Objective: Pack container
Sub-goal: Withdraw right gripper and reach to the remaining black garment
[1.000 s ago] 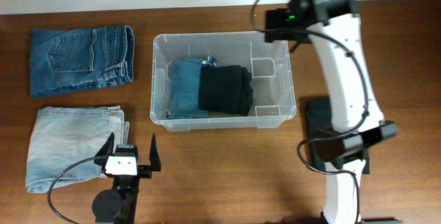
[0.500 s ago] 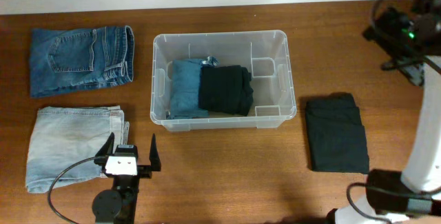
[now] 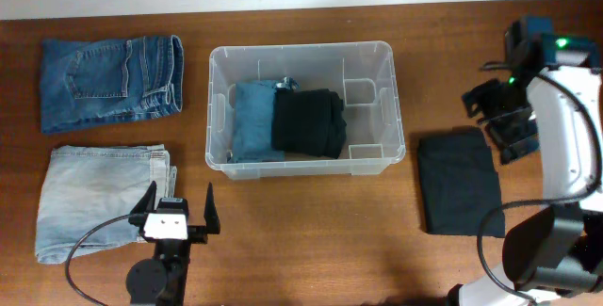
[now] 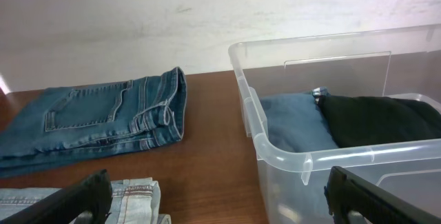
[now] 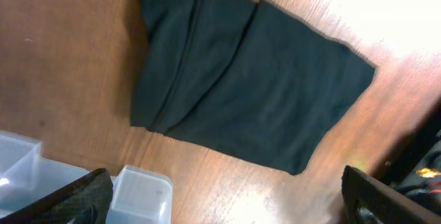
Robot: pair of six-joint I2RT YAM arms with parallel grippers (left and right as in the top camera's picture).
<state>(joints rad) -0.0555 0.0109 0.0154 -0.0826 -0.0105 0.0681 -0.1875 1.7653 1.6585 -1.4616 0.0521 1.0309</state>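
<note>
The container (image 3: 301, 49) is a clear plastic bin at the table's middle. It holds a folded blue garment (image 3: 251, 120) and a folded black garment (image 3: 309, 122). Another folded black garment (image 3: 459, 182) lies on the table right of the bin. My right gripper (image 3: 497, 118) is open and empty, above that garment's far right corner. In the right wrist view the garment (image 5: 248, 93) fills the middle and a bin corner (image 5: 141, 189) shows low left. My left gripper (image 3: 177, 210) is open and empty near the front edge. The left wrist view shows the bin (image 4: 275, 141) ahead to the right.
Folded dark-blue jeans (image 3: 111, 82) lie at the back left and also show in the left wrist view (image 4: 96, 117). Folded pale jeans (image 3: 99, 198) lie at the front left, beside my left gripper. A white wall runs behind the table.
My right arm has swung from over the bin's back right corner out to the right, and now hangs over the black garment on the table. The left arm has not moved.
</note>
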